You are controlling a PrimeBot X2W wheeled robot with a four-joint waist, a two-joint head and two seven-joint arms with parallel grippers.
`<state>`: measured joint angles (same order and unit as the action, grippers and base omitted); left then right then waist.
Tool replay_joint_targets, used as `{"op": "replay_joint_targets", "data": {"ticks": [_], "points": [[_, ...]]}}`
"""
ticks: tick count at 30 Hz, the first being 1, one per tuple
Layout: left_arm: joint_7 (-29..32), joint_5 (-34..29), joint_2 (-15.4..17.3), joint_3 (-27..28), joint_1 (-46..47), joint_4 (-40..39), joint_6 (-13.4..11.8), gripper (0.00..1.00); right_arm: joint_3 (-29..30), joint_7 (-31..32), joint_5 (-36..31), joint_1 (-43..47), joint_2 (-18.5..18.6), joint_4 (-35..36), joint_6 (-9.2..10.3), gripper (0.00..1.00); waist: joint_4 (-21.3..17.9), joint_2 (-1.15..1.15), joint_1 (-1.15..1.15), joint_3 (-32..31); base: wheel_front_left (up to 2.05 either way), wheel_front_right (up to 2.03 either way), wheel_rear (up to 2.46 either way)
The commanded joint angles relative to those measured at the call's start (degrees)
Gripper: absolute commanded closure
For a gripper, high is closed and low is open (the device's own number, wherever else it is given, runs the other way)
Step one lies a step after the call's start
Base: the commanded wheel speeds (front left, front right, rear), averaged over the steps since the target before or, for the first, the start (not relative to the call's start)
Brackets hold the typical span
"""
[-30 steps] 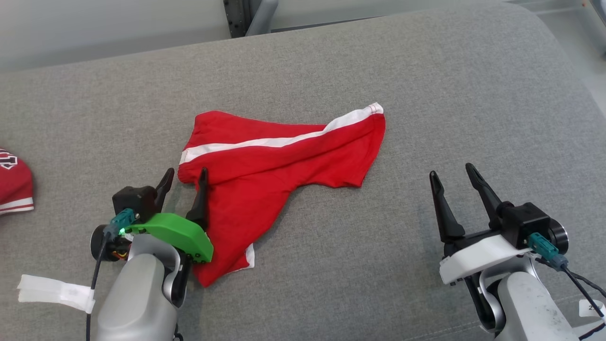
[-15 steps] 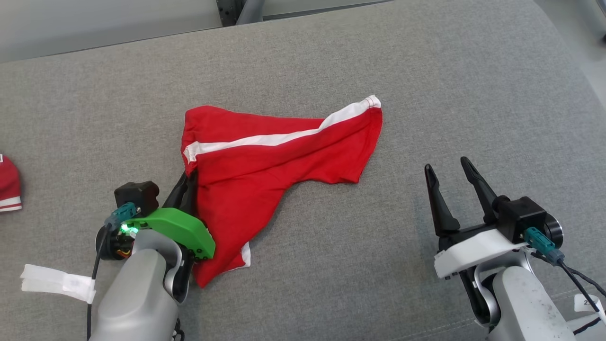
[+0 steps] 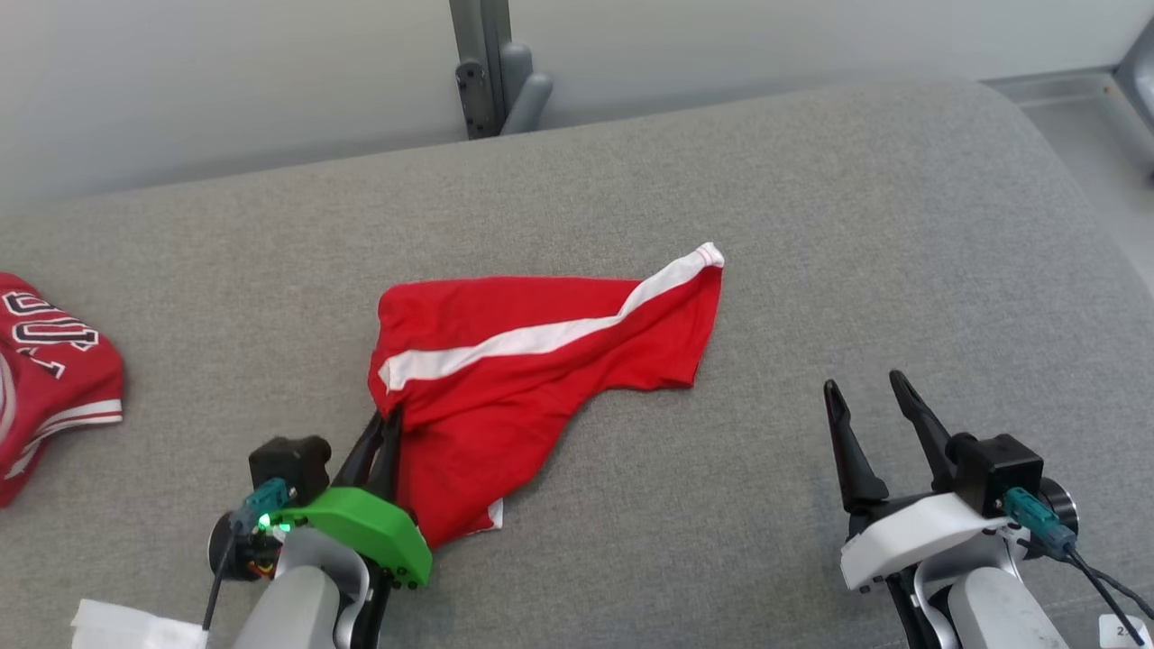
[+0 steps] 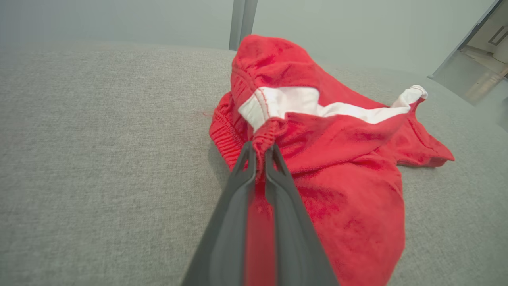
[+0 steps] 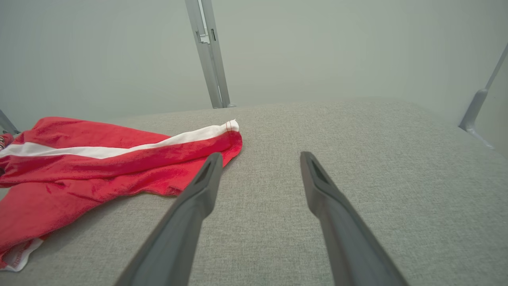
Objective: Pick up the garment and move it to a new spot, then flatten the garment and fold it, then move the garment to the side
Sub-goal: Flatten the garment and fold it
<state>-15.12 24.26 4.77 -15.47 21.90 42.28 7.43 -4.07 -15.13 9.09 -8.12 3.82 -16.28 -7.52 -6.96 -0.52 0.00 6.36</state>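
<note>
The garment (image 3: 532, 370) is a pair of red shorts with a white side stripe, crumpled on the grey cushion (image 3: 811, 225). My left gripper (image 3: 386, 425) is shut on the elastic waistband at the garment's left corner, and that corner is bunched and raised. The left wrist view shows the red waistband (image 4: 265, 137) pinched between the two fingers of the left gripper (image 4: 260, 153). My right gripper (image 3: 865, 389) stands open over bare cushion to the right of the garment. In the right wrist view the right gripper (image 5: 260, 159) is empty, with the garment's (image 5: 119, 159) striped leg end just to its left.
A second red garment with lettering (image 3: 50, 370) lies at the cushion's left edge. A grey metal post (image 3: 487, 63) stands behind the cushion. The cushion's right edge curves down at the far right (image 3: 1091, 207). White tape (image 3: 126, 626) hangs off my left forearm.
My left gripper has shut on the garment's waistband corner and pulled it up and back toward me, bunching the cloth. The camera has shifted, too. The right gripper stays open.
</note>
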Motion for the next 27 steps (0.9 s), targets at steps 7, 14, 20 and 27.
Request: {"op": "replay_joint_targets", "data": {"ticks": [7, 14, 20, 27], "points": [[-0.1, -1.7, -0.7, 0.9, -6.7, 0.4, -1.0, 1.0, 1.4, 0.0, 0.4, 3.8, -0.2, 0.5, 0.06, 0.0, 2.3, 0.52, 0.0, -6.2, 0.0, 0.0, 0.0], [-0.1, -4.8, 0.3, 4.4, -10.2, -0.1, -3.5, 0.0, 1.1, 0.0, -0.1, 4.4, -0.2, 0.8, 0.06, 0.0, 1.1, 0.52, 0.0, -5.6, 0.0, 0.0, 0.0], [0.0, -8.5, -0.4, 9.6, -15.0, -7.7, -5.2, 0.0, 1.6, 0.0, -0.6, 4.7, -0.3, 1.9, 0.06, 0.0, 0.5, 0.52, 0.0, -6.1, 0.0, 0.0, 0.0], [0.0, -12.7, -1.4, 14.3, -19.5, -18.1, -5.2, 0.0, 2.2, 0.0, -1.1, 4.9, -0.6, 4.1, 0.06, 0.0, 0.7, 0.52, 0.0, -7.2, 0.0, 0.0, 0.0]]}}
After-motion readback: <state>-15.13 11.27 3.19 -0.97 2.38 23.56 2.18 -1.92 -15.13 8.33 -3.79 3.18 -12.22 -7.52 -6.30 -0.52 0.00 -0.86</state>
